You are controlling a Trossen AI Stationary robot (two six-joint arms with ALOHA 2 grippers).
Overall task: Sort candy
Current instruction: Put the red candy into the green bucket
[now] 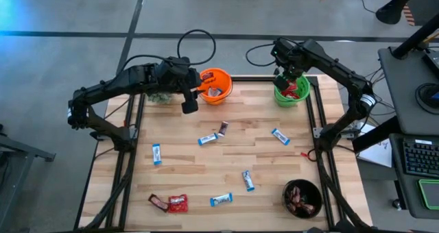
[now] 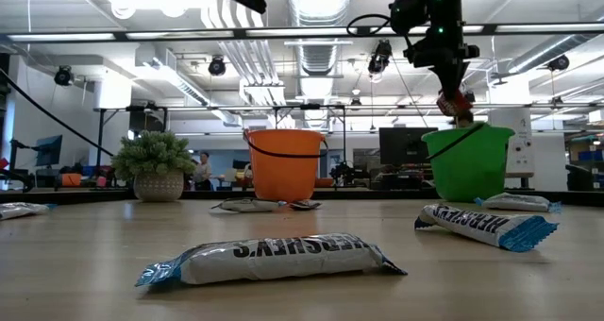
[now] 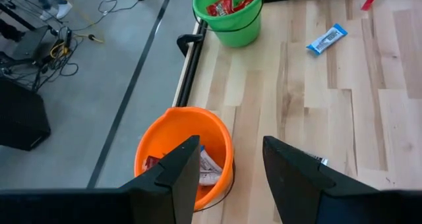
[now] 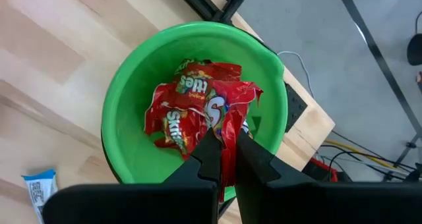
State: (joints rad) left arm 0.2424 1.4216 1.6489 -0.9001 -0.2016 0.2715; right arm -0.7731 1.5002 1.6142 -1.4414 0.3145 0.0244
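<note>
Over the green bucket (image 1: 291, 96) at the table's far right, my right gripper (image 4: 227, 155) is shut on a red candy packet (image 2: 454, 104). More red packets (image 4: 178, 122) lie inside that bucket. My left gripper (image 1: 189, 107) hangs open and empty above the table, beside the orange bucket (image 3: 158, 151), which has a few candies in it. Loose on the wood lie blue-and-white bars (image 1: 208, 138) (image 1: 280, 136) (image 1: 247, 180), a dark brown bar (image 1: 223, 128) and a red packet (image 1: 178, 203). My right gripper pinches the red packet by a crumpled part of its wrapper (image 4: 231, 122) between its two fingers. The fingers come from above, pointing steeply down. The packet hangs below them, lifted clear, over the green bucket's opening (image 4: 138, 85).
A black bowl (image 1: 302, 197) of dark brown candies sits at the near right corner. A small green plant in a pot (image 2: 154, 165) stands at the far left by the left arm. Black frame rails run along the table's left and right edges (image 1: 317, 133).
</note>
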